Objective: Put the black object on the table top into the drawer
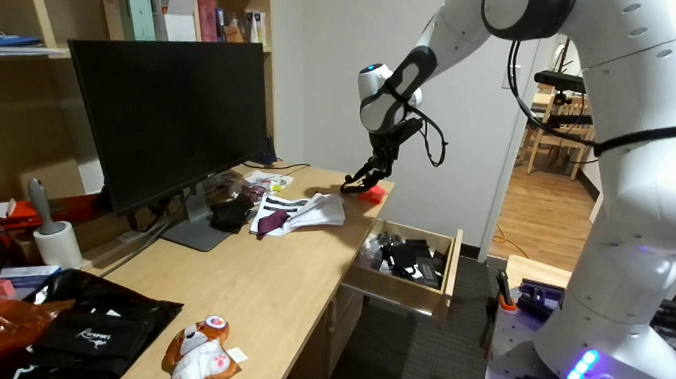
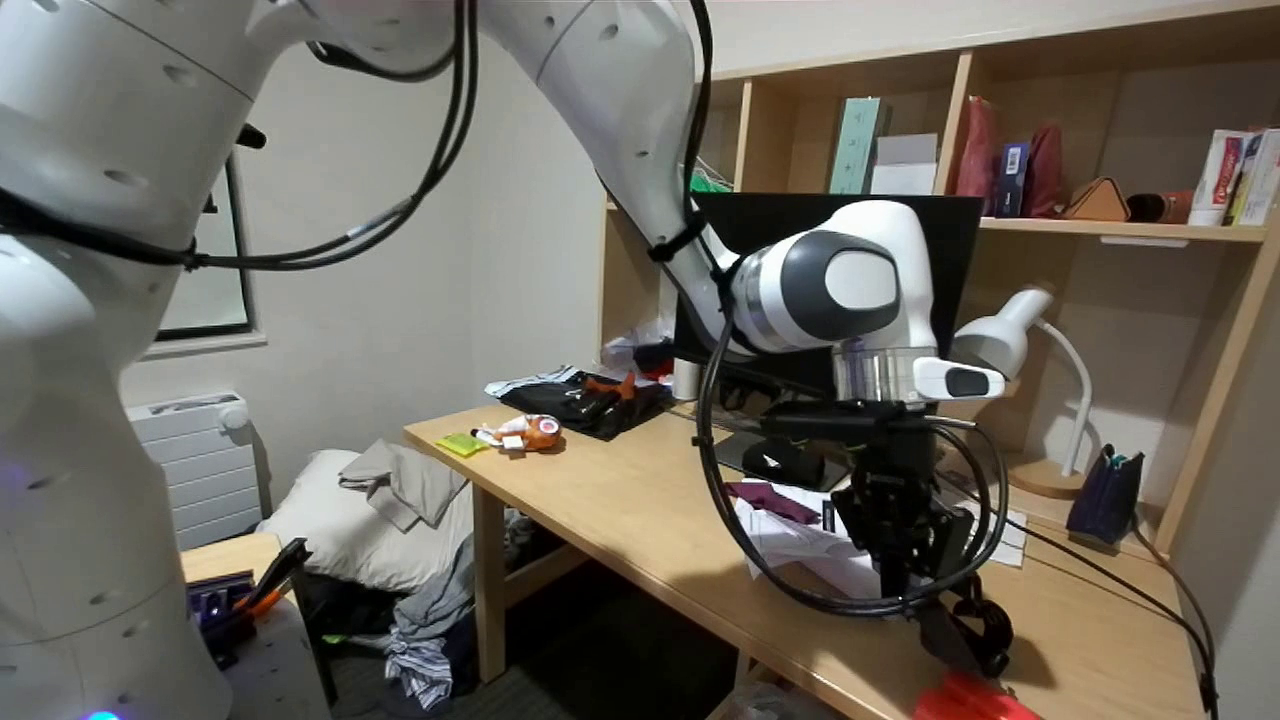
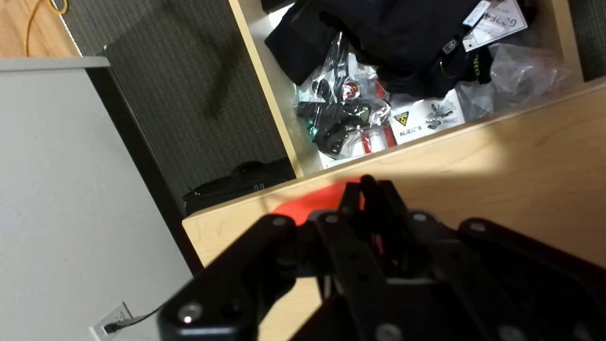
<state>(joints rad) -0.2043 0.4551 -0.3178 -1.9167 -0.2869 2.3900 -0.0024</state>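
Over the wooden tabletop point(image 1: 249, 285), your claw point(image 3: 368, 189), pinching, holds the red lump point(image 1: 374, 195).

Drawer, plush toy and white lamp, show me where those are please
Drawer point(image 1: 392, 289), in an exterior view: outer face of its side wall.
Plush toy point(image 1: 200, 361), in an exterior view: its white belly.
White lamp point(image 2: 1000, 335), in an exterior view: its shade.
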